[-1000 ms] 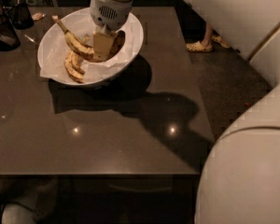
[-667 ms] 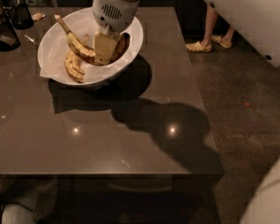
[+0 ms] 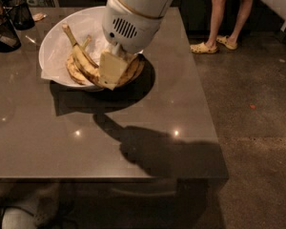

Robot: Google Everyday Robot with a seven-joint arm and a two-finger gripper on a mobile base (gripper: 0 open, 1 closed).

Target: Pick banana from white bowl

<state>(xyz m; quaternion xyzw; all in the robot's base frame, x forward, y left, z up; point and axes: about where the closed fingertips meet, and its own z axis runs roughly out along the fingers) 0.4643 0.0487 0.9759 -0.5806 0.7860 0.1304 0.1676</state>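
The white bowl (image 3: pixel 55 42) stands at the table's back left, lined with white paper. My gripper (image 3: pixel 112 69) is raised above its front right rim. Its pale fingers (image 3: pixel 113 67) are closed around the middle of the banana (image 3: pixel 84 62), a slim, sharply bent, speckled one. The banana's long stem points up and left, and its dark brown end (image 3: pixel 136 68) sticks out over the bowl's right rim. The banana sits tilted, slightly raised over the front rim. A second, plumper banana (image 3: pixel 74 72) lies in the bowl behind and below it.
The brown table (image 3: pixel 133 128) runs forward and right of the bowl. Dark containers (image 3: pixel 9 20) stand at the back left corner. A person's legs in yellow shoes (image 3: pixel 214 44) stand on the floor beyond the table's right side.
The gripper and the banana have shifted toward the bowl's front right rim and appear a little higher. The big white arm parts have left the lower right of the view.
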